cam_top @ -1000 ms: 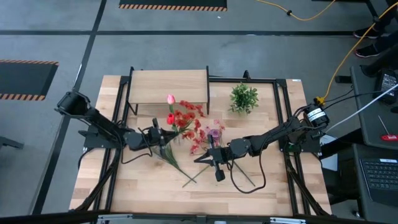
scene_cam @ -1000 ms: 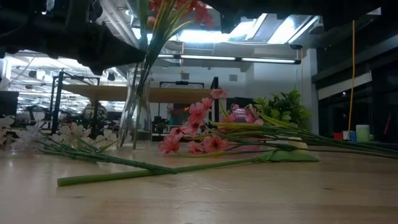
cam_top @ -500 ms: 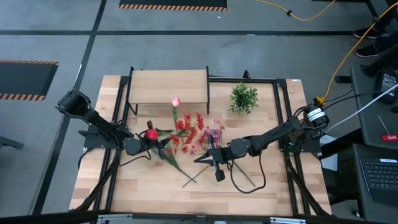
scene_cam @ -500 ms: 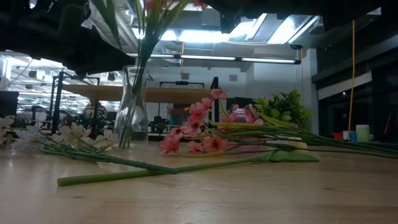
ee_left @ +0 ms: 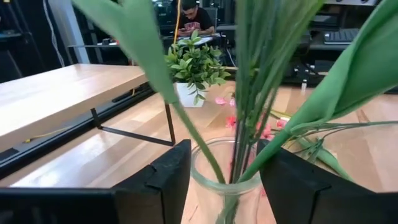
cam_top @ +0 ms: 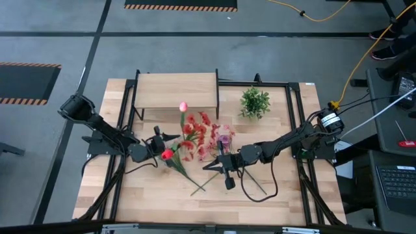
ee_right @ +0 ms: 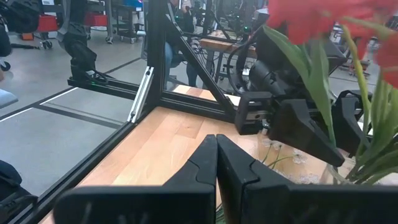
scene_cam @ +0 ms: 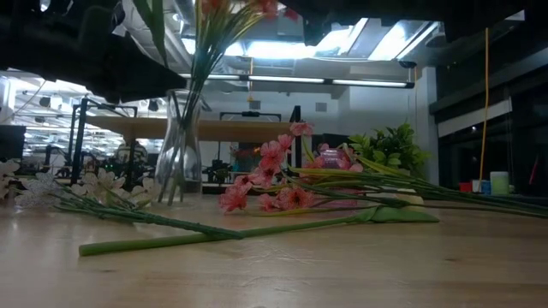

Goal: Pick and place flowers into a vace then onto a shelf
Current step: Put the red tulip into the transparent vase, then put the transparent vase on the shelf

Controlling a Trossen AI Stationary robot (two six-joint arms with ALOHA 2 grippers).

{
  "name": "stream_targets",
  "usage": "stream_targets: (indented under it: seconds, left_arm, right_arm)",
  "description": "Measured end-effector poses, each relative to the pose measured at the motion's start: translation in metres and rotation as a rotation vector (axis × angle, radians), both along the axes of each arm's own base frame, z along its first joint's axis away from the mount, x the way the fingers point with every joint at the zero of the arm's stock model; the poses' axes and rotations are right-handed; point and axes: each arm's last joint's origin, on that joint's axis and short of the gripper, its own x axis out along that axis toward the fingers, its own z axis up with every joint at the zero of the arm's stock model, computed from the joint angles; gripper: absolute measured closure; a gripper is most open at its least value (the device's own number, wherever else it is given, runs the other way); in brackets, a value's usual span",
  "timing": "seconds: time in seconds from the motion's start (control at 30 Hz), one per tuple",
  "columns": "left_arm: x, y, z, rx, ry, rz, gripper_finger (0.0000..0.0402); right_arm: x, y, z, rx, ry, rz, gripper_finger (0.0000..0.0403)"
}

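The clear glass vase (scene_cam: 180, 147) stands upright on its base on the table, in front of the shelf (cam_top: 175, 91). It holds several of the flowers: green stems (ee_left: 249, 81), a pink tulip (cam_top: 183, 105) and red blossoms (cam_top: 194, 130). My left gripper (ee_left: 225, 180) is open, level, one finger on each side of the vase's neck (ee_left: 227, 169). More flowers lie flat on the table: pink blossoms (scene_cam: 274, 162), a long green stem (scene_cam: 214, 235) and pale sprigs (scene_cam: 103, 184). My right gripper (cam_top: 226, 170) is shut and hovers over those loose stems. My left gripper's fingers (ee_left: 168, 180) stand close on both sides of the vase's neck, coming at it level from the table's left. Whether they touch the glass I cannot tell. The vase stands on the table by itself.
A bushy green potted plant (cam_top: 255, 102) stands at the far right of the table, beside the shelf. Black frame rails (cam_top: 296, 123) run along the table's edges. Bare wood lies along the near edge (cam_top: 195, 208). A person (ee_left: 196, 15) sits in the room beyond the table.
The vase was tilted a second ago and now stands upright on the table, a little farther toward the table's left. The flowers in it have swung with it, and a red bloom now hangs out on the near side. My left gripper has turned slightly at the wrist.
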Motion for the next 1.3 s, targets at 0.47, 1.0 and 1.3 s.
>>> stream_targets:
  seconds: [0.47,1.0,1.3]
  left_arm:
    - [-0.004,-0.003,0.012,0.052,-0.018,-0.031,0.0187]
    - [-0.021,-0.015,0.015,0.084,0.035,-0.05,0.018]
    - [-0.031,-0.014,0.004,0.004,0.101,-0.055,0.018]
  right_arm:
    - [0.0,0.0,0.0,0.0,0.001,0.0,0.0398]
    - [0.0,0.0,0.0,0.0,0.002,0.0,0.0398]
    - [0.0,0.0,0.0,0.0,0.002,0.0,0.0398]
